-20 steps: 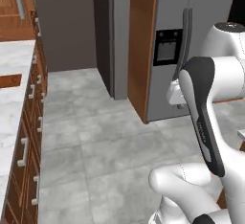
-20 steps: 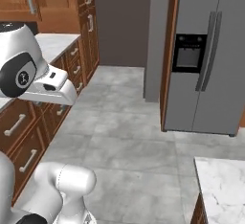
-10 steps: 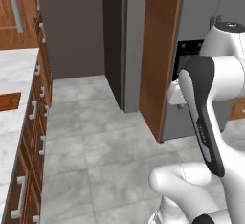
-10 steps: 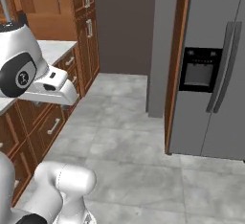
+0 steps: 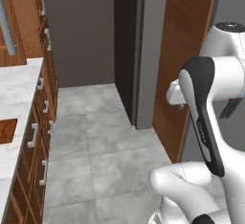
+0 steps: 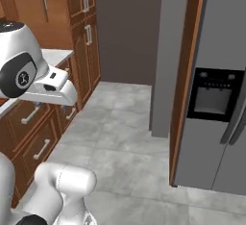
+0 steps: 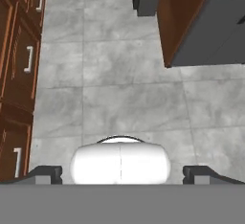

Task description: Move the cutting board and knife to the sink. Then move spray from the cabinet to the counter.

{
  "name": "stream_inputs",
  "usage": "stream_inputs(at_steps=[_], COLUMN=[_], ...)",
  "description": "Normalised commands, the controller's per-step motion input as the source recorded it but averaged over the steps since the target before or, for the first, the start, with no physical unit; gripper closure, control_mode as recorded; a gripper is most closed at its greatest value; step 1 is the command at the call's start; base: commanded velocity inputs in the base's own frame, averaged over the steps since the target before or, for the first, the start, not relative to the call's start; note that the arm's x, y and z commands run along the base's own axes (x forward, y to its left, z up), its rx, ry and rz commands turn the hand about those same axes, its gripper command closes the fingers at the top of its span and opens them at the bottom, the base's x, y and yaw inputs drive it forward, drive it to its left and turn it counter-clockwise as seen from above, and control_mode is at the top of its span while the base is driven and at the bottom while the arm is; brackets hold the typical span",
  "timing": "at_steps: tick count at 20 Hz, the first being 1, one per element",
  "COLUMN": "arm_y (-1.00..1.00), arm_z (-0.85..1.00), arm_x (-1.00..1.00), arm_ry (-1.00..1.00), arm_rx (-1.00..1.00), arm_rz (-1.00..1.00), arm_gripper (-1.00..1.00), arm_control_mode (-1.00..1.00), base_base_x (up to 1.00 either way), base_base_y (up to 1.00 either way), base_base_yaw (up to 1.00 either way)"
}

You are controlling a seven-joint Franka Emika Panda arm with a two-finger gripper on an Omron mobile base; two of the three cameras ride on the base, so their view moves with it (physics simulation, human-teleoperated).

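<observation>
A grey tiled floor (image 5: 100,156) runs through the middle of the kitchen, from the robot's base to a dark wall at the far end. To the right stands a tall grey refrigerator (image 6: 216,123) with a black dispenser panel (image 6: 211,94) in its door, framed on its left by a brown wooden side panel (image 5: 184,50). Beyond that panel, a grey column (image 5: 148,50) rises from the floor, with a dark recess just to its left.

Along the left side runs a row of brown wooden drawers (image 5: 38,141) with pale bar handles, topped by the counter (image 5: 14,98), white marble with grey veins. Above and behind it are brown wooden cabinet fronts (image 6: 81,22); I cannot tell which of them is the cabinet for the spray.

At the near left edge of the left base view, a reddish-brown corner of the cutting board (image 5: 7,129) lies flat on the counter, cut off by the frame.

The white arm (image 5: 206,108) is folded up high on the right of the left base view, well apart from the counter and the board. In the hand view the gripper (image 7: 122,173) points down at the bare floor, its two dark fingertips (image 7: 45,173) spread wide apart with nothing between them, the drawer fronts running along the left of that view.
</observation>
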Motion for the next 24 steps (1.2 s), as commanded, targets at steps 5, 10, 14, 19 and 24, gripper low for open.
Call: stream_inputs(at_steps=[5,10,14,19,24], arm_y=[0.00,0.00,0.00,0.00,0.00], arm_z=[0.00,0.00,0.00,0.00,0.00], arm_x=[0.00,0.00,0.00,0.00,0.00], arm_ry=[0.00,0.00,0.00,0.00,0.00], arm_rx=[0.00,0.00,0.00,0.00,0.00], arm_rz=[0.00,0.00,0.00,0.00,0.00], arm_gripper=[-1.00,-1.00,-1.00,-1.00,-1.00], arm_control_mode=[1.00,1.00,1.00,1.00,1.00], base_base_x=[1.00,1.00,0.85,0.52,0.39], base_base_y=[-0.18,-0.17,-0.03,0.00,0.00], base_base_yaw=[0.12,0.13,0.13,0.29,0.62])
